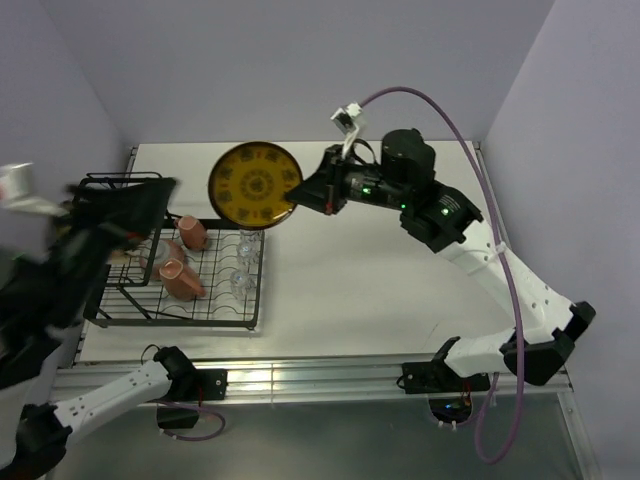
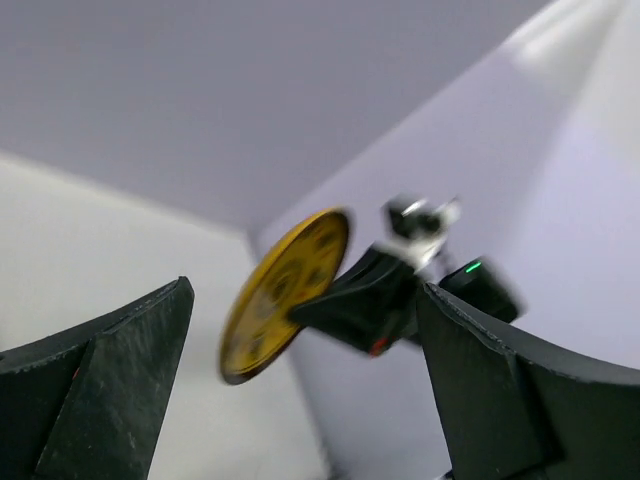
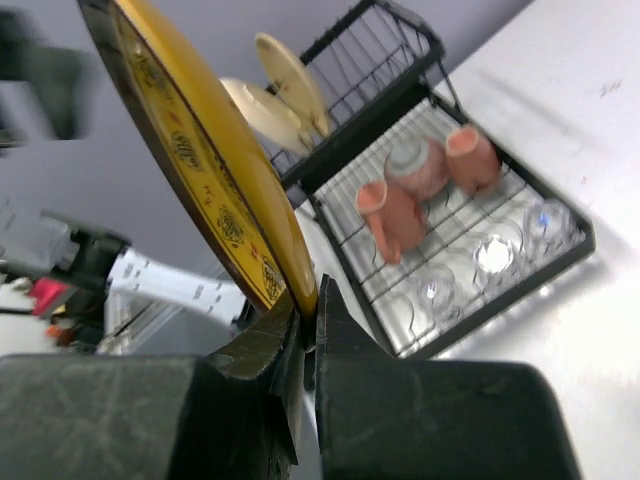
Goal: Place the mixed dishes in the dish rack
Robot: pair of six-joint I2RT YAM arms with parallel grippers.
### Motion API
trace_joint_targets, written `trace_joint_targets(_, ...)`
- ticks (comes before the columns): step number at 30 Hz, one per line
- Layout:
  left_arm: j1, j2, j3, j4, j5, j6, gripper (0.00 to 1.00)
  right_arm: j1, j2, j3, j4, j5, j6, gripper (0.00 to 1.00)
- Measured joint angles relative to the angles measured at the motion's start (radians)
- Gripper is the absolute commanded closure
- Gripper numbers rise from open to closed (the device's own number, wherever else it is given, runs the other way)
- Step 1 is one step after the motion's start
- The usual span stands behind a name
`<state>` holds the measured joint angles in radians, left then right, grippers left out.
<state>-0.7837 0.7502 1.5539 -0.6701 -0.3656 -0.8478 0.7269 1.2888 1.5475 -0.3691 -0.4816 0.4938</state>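
My right gripper (image 1: 300,196) is shut on the rim of the yellow-and-dark ornate plate (image 1: 255,185) and holds it in the air, above the far right corner of the dish rack (image 1: 222,318). In the right wrist view the plate (image 3: 200,160) is pinched at its lower rim by that gripper (image 3: 310,305). The rack (image 3: 560,262) holds two pink mugs (image 3: 395,215) (image 3: 472,155), three clear glasses (image 3: 495,255) and two cream floral plates (image 3: 285,85) in its raised end. My left gripper (image 2: 305,300) is open and empty, raised above the rack's left side (image 1: 125,212), motion-blurred.
The rack stands at the table's left side near the left wall. A rounded dish with a greyish base (image 3: 412,162) lies between the mugs. The white tabletop (image 1: 380,290) stretches right of the rack. A purple cable (image 1: 440,110) loops over the right arm.
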Motion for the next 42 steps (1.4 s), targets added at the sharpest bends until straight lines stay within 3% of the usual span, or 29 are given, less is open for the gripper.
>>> trace_joint_targets(6, 0.002, -0.240, 0.045, 0.195, -0.174, 0.035, 0.01, 0.208, 0.232, 0.294, -0.125, 0.274, -0.069, 1.00)
trace_joint_targets(10, 0.002, -0.315, -0.040, 0.337, -0.182, 0.047, 0.01, 0.333, 0.449, 0.568, -0.215, 0.454, -0.135, 1.00)
trace_joint_targets(15, 0.002, -0.298, -0.056, 0.356, -0.146, 0.041, 0.01, 0.479, 0.653, 0.832, -0.283, 0.645, -0.257, 1.00)
trace_joint_targets(26, 0.002, -0.343, -0.067, 0.365, -0.105, -0.006, 0.01, 0.687, 0.703, 0.839, -0.206, 0.838, -0.561, 1.00)
trace_joint_targets(42, 0.002, -0.335, -0.066, 0.462, 0.054, -0.015, 0.01, 0.753, 0.865, 0.863, 0.027, 0.901, -0.772, 1.00)
